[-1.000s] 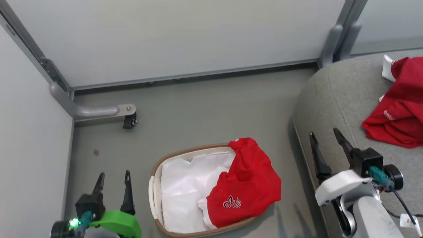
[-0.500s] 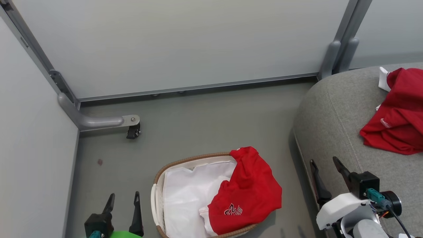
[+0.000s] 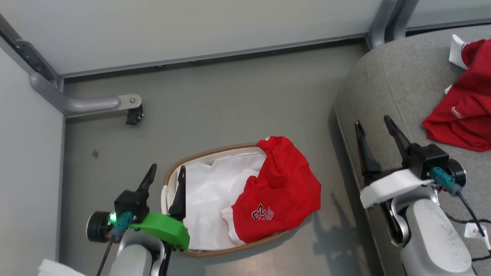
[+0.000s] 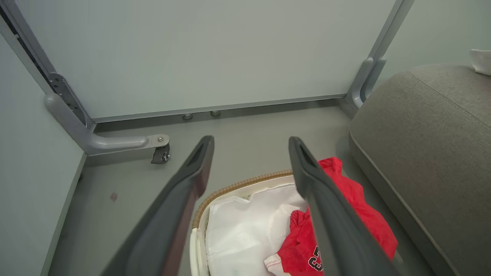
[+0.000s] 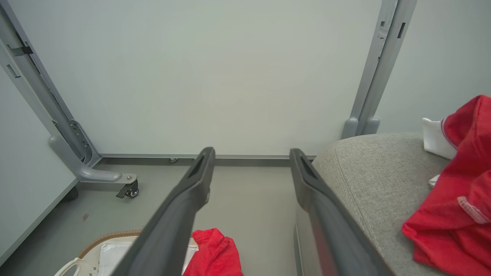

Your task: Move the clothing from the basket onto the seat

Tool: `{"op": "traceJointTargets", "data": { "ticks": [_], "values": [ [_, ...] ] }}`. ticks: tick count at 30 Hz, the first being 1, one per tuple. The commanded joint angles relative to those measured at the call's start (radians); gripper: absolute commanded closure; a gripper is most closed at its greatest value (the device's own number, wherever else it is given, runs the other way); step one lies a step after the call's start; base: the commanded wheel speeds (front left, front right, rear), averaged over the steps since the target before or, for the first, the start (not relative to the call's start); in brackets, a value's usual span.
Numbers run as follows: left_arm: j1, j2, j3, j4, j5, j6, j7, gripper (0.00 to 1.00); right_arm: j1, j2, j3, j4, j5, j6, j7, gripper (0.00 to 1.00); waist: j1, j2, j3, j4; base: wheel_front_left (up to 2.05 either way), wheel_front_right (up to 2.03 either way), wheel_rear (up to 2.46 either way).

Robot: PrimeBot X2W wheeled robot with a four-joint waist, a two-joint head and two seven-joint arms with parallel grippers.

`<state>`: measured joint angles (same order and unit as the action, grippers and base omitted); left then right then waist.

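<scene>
A red garment of the clothing with white "23" lettering drapes over the right side of the basket, whose white liner lies bare on the left. More red clothing lies on the grey seat at the right. My left gripper hangs open above the basket's left rim, empty. Beside the seat's left edge my right gripper also stands open and empty. In the left wrist view the red garment shows past the right finger. The right wrist view has the seat and its red clothing.
Pale partition panels stand behind and to the left. A grey metal foot with a black caster juts onto the floor left of the basket. Bare grey floor lies between basket and wall.
The head camera has shifted, so the whole picture moved. Both grippers now show higher in view, the left one now over the basket's left rim. Both stay open; the clothing has not moved.
</scene>
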<state>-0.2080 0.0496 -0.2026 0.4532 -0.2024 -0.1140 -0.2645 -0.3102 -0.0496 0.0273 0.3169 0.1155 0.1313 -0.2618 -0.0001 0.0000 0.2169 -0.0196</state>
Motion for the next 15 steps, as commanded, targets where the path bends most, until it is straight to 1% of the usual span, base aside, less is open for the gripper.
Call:
{"op": "traceJointTargets", "data": {
  "ticks": [1,10,12,15],
  "values": [
    [-0.047,0.003,-0.01,0.008,-0.011,-0.005,0.0,0.0,-0.033,-0.003,0.005,-0.015,0.01,-0.001,-0.005,0.0,0.0001,0.0,0.127,-0.06,0.0,0.0,0.0],
    [-0.24,0.004,-0.065,0.084,0.007,-0.016,0.0,0.0,-0.148,-0.002,0.021,-0.085,0.047,-0.001,-0.005,0.0,0.0001,0.0,0.314,-0.148,0.0,0.0,0.0],
    [-0.282,0.006,-0.09,0.1,-0.002,-0.017,0.0,0.0,-0.166,-0.003,0.024,-0.102,0.056,-0.001,-0.005,0.0,0.0001,0.0,0.349,-0.167,0.0,0.0,0.0],
    [-0.335,0.022,-0.131,0.127,-0.012,-0.017,0.0,0.0,-0.188,-0.003,0.018,-0.117,0.073,-0.001,-0.005,0.0,0.0001,0.0,0.396,-0.191,0.0,0.0,0.0]
  ]
}}
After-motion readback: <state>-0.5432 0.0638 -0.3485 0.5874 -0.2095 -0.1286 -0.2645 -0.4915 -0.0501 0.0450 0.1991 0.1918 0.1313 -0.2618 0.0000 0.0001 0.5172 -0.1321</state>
